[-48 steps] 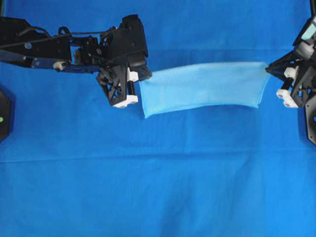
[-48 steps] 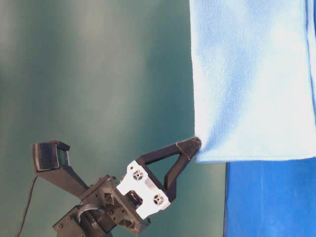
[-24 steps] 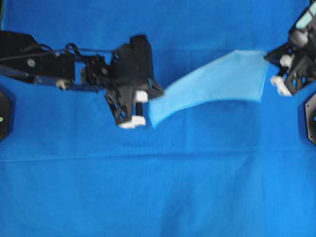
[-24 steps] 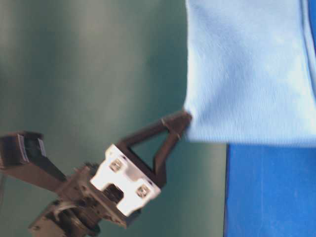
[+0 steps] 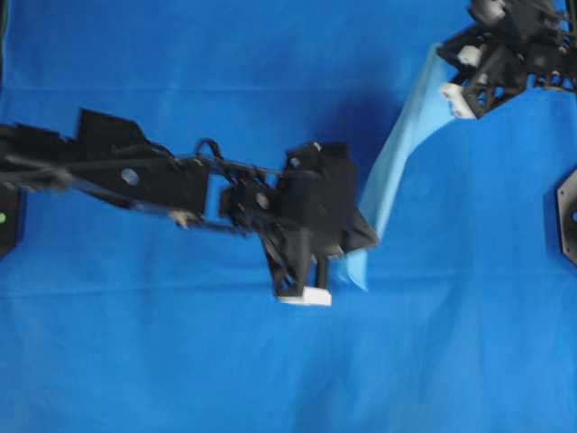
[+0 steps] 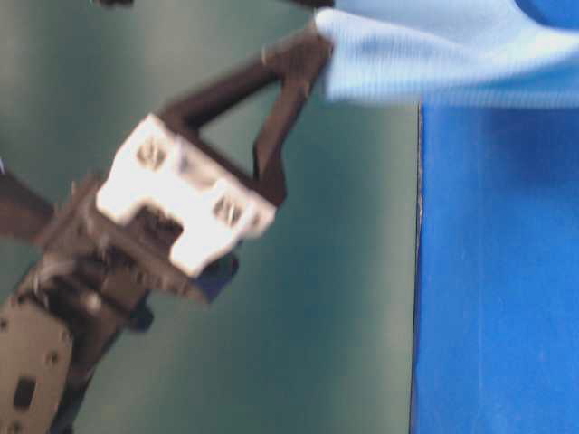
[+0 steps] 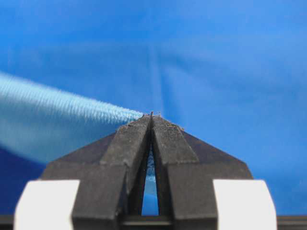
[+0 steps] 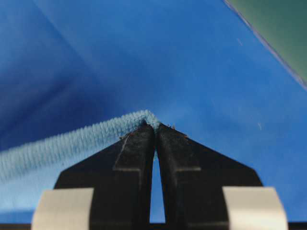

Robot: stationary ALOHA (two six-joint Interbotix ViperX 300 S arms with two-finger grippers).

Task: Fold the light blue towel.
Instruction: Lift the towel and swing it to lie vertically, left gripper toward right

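Now both arms hold the light blue towel [image 5: 401, 153] aloft over the royal-blue cloth [image 5: 180, 361].
Left gripper [image 5: 353, 262] (clamped on one corner) has swung forward to centre; right gripper [image 5: 442, 54], pinching the opposite corner, has retreated to the far edge.

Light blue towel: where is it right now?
Overhead view, right of centre: the light blue towel hangs stretched between the left gripper and right gripper, above the royal-blue cloth.
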